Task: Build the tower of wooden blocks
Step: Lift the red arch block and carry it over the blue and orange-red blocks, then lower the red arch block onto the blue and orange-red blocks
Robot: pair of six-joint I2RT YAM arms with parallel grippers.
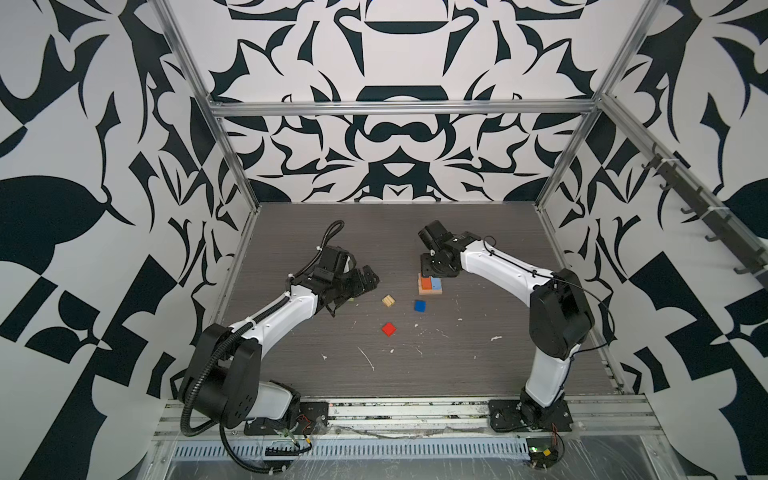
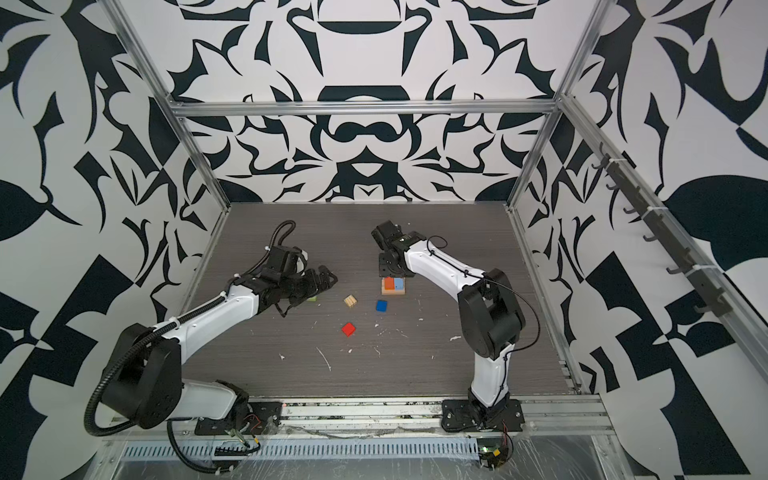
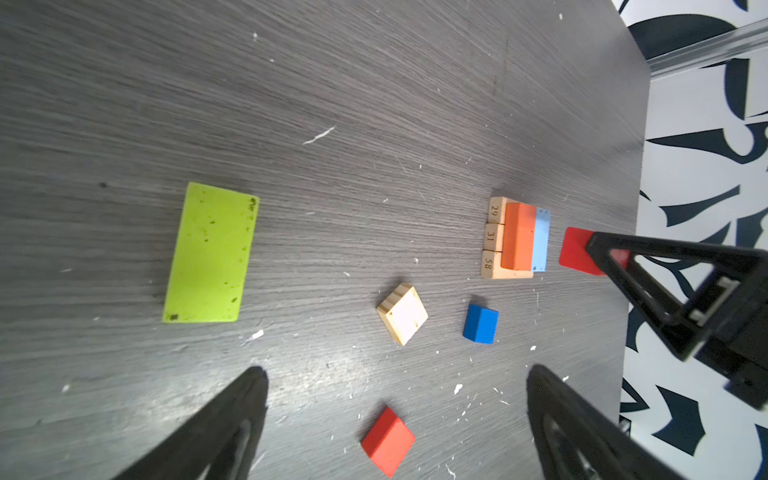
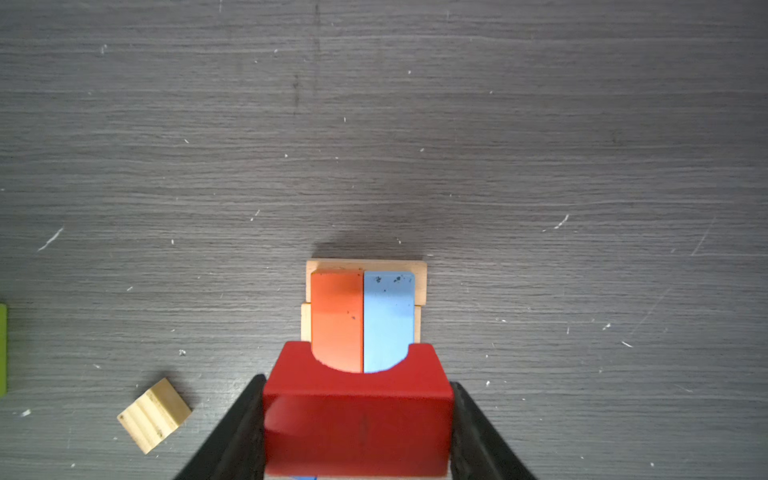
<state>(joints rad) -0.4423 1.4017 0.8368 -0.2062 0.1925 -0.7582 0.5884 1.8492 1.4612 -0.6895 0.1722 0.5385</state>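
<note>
Over tower (image 4: 336, 316): right fingers (image 4: 241, 428) clamped on red arch block (image 4: 357, 419); left fingers (image 3: 232, 415) spread wide, empty.

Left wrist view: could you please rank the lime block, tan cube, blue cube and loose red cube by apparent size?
1. lime block
2. loose red cube and tan cube: about alike; red is nearer the camera, so unranked
3. blue cube

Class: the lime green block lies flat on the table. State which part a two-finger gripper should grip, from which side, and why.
Grip the lime green block across its two long edges, at mid-length, coming straight down from above. It lies flat on its broad face, so only the thin sides are free, and the short width likely suits the jaws best.
</note>
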